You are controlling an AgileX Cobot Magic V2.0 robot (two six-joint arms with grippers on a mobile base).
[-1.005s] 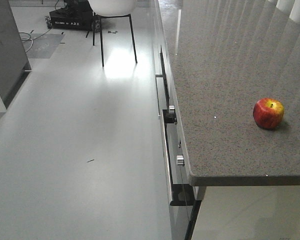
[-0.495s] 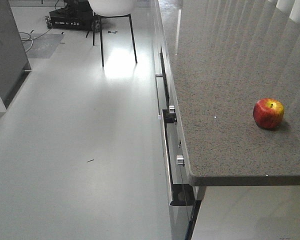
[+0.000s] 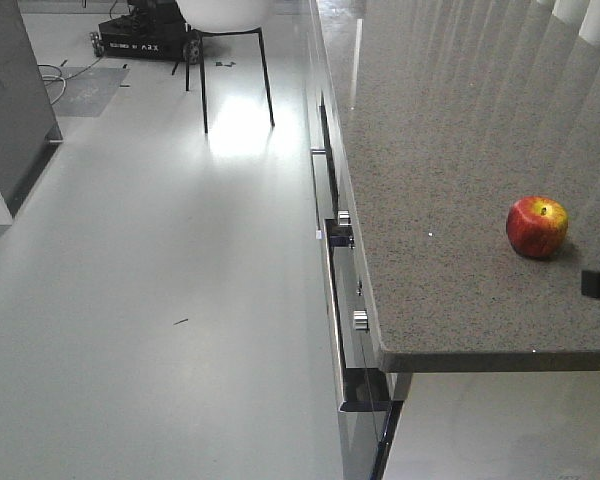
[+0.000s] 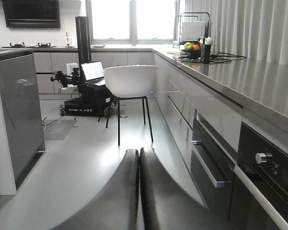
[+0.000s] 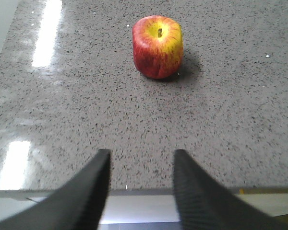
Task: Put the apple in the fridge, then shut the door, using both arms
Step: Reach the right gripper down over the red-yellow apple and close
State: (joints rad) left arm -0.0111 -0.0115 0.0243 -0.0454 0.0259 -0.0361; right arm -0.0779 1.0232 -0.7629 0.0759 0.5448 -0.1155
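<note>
Front view: the apple (image 3: 537, 227) sat on the counter (image 3: 430, 150), near its front edge. Left wrist view: the left gripper (image 4: 139, 191) had its 2 fingers pressed together, facing a white chair (image 4: 129, 81). Right wrist view: the right gripper (image 5: 141, 184) hung over the counter's front edge with its fingers spread wide and empty, the apple ahead of it.

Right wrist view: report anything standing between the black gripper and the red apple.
Nothing visible does. Only bare speckled grey countertop lies between the open right gripper and the small red-and-yellow apple ahead.
</note>
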